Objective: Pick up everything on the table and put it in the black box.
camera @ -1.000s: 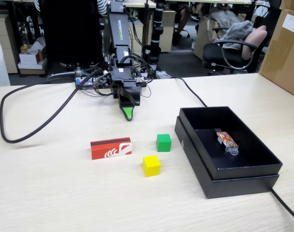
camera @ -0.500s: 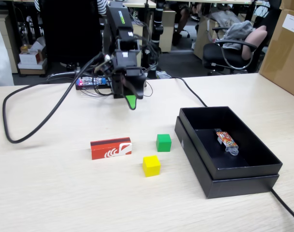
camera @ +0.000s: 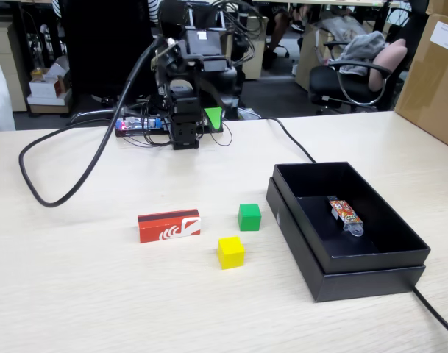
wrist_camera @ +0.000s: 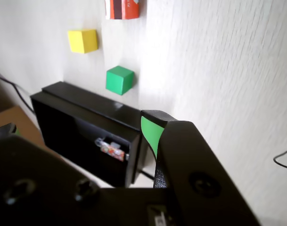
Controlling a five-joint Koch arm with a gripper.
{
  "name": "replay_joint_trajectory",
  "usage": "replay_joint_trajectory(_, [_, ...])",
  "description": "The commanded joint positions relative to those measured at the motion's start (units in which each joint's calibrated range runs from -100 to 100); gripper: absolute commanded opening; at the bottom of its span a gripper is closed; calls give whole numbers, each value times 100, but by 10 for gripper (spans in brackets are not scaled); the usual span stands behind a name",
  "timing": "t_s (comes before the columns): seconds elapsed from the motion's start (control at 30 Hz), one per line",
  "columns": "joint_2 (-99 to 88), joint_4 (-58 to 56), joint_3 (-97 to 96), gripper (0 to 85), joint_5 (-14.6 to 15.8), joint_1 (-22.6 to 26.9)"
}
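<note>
Black box (camera: pixel 341 276) holds a patterned packet (camera: pixel 345 214); green cube (camera: pixel 249 217) sits beside it; tool (camera: pixel 212 118) state unclear.

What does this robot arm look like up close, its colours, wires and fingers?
The arm is built of blocky black parts with loose black wires looped around it. The gripper has black fingers, one faced with a bright green pad. A thick black cable trails across the table.

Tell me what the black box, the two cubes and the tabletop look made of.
Black box: likely matte cardboard, with thin flat walls and stepped rim. Green cube and yellow cube: painted wood or plastic, uniform colour; unclear which. Tabletop: pale wood-grain laminate or veneer, faint streaked pattern.
</note>
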Motion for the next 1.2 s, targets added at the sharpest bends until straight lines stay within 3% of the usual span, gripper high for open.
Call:
replay_joint_trajectory(0.0, [545,-801,988,492,-10,88])
replay_joint_trajectory(0.23, [2220,-1691,1949,485,-10,107])
replay_joint_trajectory(1.17, [7337,-1708,4198,485,83,78])
